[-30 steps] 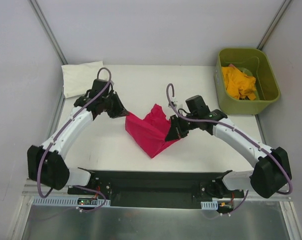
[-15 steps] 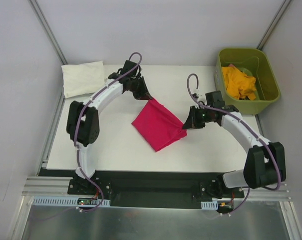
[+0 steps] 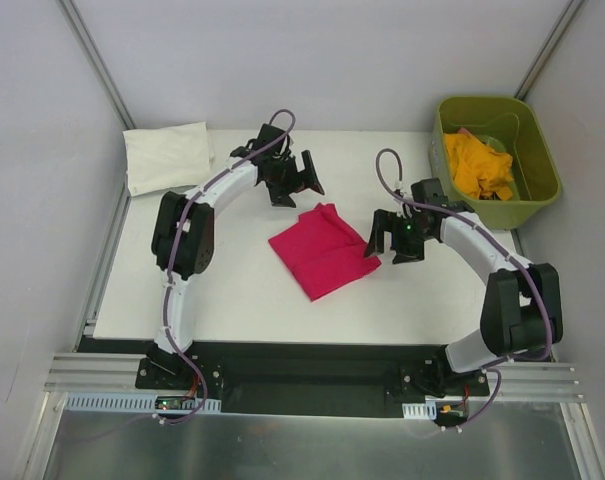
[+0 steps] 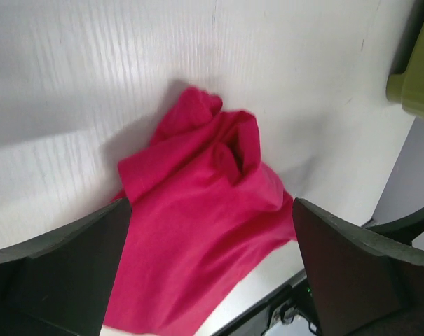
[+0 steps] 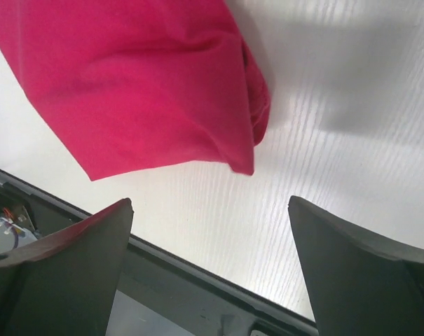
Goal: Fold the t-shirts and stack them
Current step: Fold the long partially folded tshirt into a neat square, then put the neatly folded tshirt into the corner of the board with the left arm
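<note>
Magenta-pink t-shirt (image 3: 324, 250) lies loosely folded at the middle of the table (image 3: 222, 290) in the top view, between the left gripper (image 3: 300, 178) and right gripper (image 3: 390, 240), both spread wide and empty; the left wrist view shows it bunched below parted fingers (image 4: 64, 266); the right wrist view shows its near corner, jaws wide, nothing held.

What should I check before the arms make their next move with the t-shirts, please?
1. Left gripper open and empty: ok.
2. Right gripper open and empty: ok.
3. Magenta-pink shirt folded on the table: ok, far corner bunched.
4. Magenta-pink shirt stacked on white shirt: not ok, they lie apart.
5. Orange-yellow shirt out of the olive-green bin: not ok, it lies inside.
</note>
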Robot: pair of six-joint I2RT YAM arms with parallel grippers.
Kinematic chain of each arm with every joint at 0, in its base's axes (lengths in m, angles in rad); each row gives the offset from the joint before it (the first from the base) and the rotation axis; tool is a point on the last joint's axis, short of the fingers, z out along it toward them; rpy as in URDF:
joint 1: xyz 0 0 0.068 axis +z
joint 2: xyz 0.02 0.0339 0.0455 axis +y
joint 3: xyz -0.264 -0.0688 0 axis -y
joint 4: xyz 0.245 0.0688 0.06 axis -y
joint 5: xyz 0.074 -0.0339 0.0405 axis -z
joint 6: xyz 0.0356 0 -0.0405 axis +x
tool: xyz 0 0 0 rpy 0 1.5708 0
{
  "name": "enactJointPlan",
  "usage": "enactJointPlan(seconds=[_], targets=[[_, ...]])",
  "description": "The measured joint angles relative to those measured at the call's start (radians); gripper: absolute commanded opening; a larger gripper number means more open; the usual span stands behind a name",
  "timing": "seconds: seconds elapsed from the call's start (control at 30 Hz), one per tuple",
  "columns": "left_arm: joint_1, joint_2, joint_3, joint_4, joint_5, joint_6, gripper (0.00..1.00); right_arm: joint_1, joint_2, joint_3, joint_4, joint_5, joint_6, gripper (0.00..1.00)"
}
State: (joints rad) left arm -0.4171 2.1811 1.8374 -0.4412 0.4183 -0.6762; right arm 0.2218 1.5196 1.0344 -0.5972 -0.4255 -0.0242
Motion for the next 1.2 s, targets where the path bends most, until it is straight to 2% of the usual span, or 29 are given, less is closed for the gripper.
enactJointPlan(seconds=[0.13,0.3,0.4,0.53,0.77,1.0,1.1,1.2], targets=[[0.000,-0.129,-0.135,-0.001,-0.008,0.015,0.99,0.063,-0.085,0.007,-0.034,0.066,0.001,0.96],[0.000,-0.332,-0.346,0.011,-0.034,0.023,0.99,0.141,-0.127,0.042,-0.008,0.028,0.045,0.96],[0.000,-0.438,-0.477,0.011,-0.061,0.023,0.99,0.209,-0.040,0.130,0.017,0.015,0.069,0.96],[0.014,-0.579,-0.649,0.006,-0.108,0.023,0.99,0.285,0.160,0.301,0.064,-0.013,0.083,0.97],[0.081,-0.850,-0.853,-0.012,-0.177,0.023,1.00,0.289,0.520,0.595,0.087,0.011,0.086,0.97],[0.091,-0.845,-0.861,-0.012,-0.191,0.034,0.99,0.226,0.865,1.099,-0.006,0.121,0.034,0.97],[0.091,-0.781,-0.818,-0.013,-0.182,0.040,0.99,0.212,0.844,1.096,-0.019,0.143,0.016,0.97],[0.091,-0.692,-0.745,-0.011,-0.159,0.048,0.99,0.213,0.724,0.943,-0.017,0.154,0.000,0.97]])
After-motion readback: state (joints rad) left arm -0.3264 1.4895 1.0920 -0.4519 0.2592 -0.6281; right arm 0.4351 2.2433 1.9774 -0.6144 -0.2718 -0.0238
